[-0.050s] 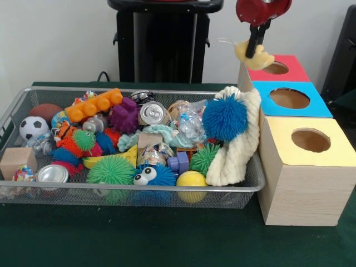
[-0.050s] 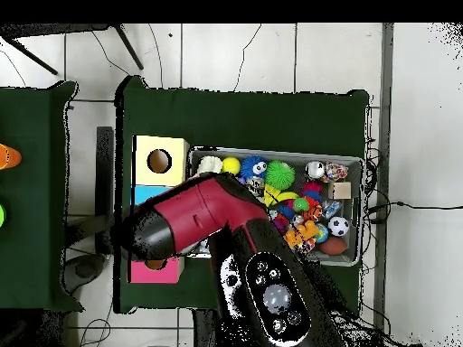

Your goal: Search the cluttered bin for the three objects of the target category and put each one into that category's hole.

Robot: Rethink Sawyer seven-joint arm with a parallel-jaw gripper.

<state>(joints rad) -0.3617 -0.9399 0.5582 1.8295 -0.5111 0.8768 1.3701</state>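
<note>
Front view: pinched in the gripper (image 1: 257, 51), a pale yellow soft toy (image 1: 253, 57), fingers closed on its top, hanging just above the near-left rim of the red box (image 1: 289, 71) and its round hole (image 1: 276, 68). Directly below and toward the camera from the tool, the blue box (image 1: 311, 105) with its own hole, then the yellow box (image 1: 334, 156), touching one another in a row. Below and left of the tool, a wire mesh bin (image 1: 245, 192) packed with clutter: a cream knotted rope (image 1: 236, 150) draped over the right end, a blue spiky ball (image 1: 224, 118) against it, a crushed silver can (image 1: 154, 113), a purple spiky toy (image 1: 123, 115), an orange block (image 1: 94, 104), a soccer ball (image 1: 33, 127) at the far left end, a yellow ball (image 1: 191, 179) and a green spiky ball (image 1: 111, 170) along the front wall.

Overhead view: red arm (image 2: 194, 217) covering the blue box and most of the red one; gripper hidden beneath it.
</note>
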